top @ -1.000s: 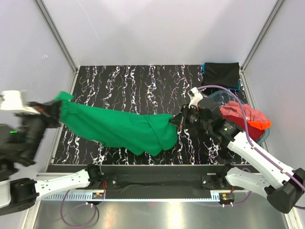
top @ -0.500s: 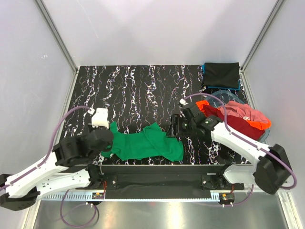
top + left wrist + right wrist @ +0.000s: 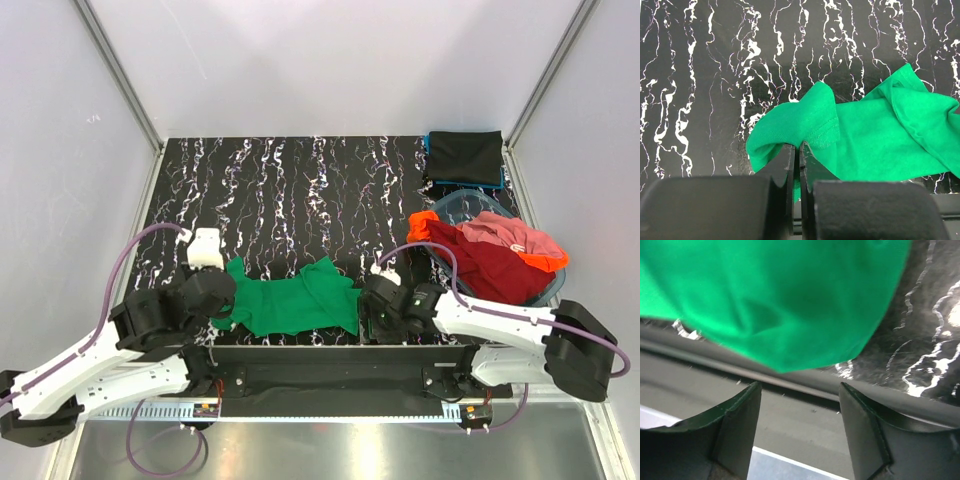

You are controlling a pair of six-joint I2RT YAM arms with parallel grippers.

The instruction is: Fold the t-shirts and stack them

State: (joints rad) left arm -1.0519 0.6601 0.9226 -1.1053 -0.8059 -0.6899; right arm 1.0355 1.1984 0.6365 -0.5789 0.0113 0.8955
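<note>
The bright green t-shirt [image 3: 295,305] lies crumpled at the table's near edge. My left gripper [image 3: 228,312] is at its left end. In the left wrist view that gripper [image 3: 799,147] is shut on a fold of the green t-shirt [image 3: 865,145]. My right gripper [image 3: 366,318] is low at the shirt's right end. In the right wrist view it [image 3: 800,387] stands open and empty, just short of the green cloth [image 3: 790,300]. A maroon-red t-shirt [image 3: 480,262] and an orange one [image 3: 422,222] are heaped in the tub.
The clear plastic tub [image 3: 455,197] stands at the right side of the marbled black table [image 3: 300,190]. A folded black t-shirt [image 3: 465,155] lies on a blue one at the back right corner. Grey walls close in three sides.
The green shirt, held stretched in the air between both grippers, has come down to the near edge in a heap. My right gripper let go, opened and dropped towards the front.
</note>
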